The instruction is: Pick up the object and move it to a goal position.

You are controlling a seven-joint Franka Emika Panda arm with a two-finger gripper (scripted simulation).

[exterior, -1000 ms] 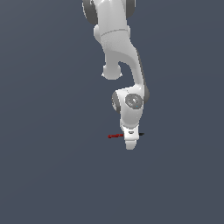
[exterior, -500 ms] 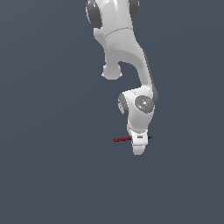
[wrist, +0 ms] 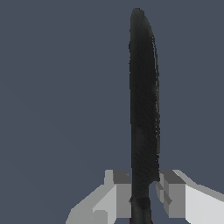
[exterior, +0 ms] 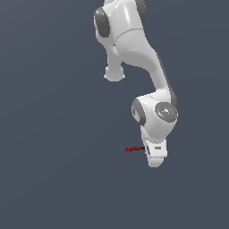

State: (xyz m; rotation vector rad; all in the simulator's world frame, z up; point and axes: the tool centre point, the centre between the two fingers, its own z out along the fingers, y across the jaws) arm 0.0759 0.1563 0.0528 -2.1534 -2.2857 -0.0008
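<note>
Between our white gripper's (wrist: pixel 142 194) fingers we pinch the thin red-and-black knife (exterior: pixel 133 148), now shifted toward the exterior view's right: transport is underway.

Glossy white arm (exterior: pixel 134 44); matt black-red knife (wrist: pixel 143 109)

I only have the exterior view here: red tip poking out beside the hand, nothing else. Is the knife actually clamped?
Observer: Yes. In the wrist view the knife sits between the two fingers of the gripper, which close on it from both sides.
Operator: Is there more knife than the red bit?
Observer: Its black half runs out long from the fingers in the wrist view; the hand hides that in yours.
Operator: Anything under it?
Observer: Only plain grey background shows around the knife there.
</note>
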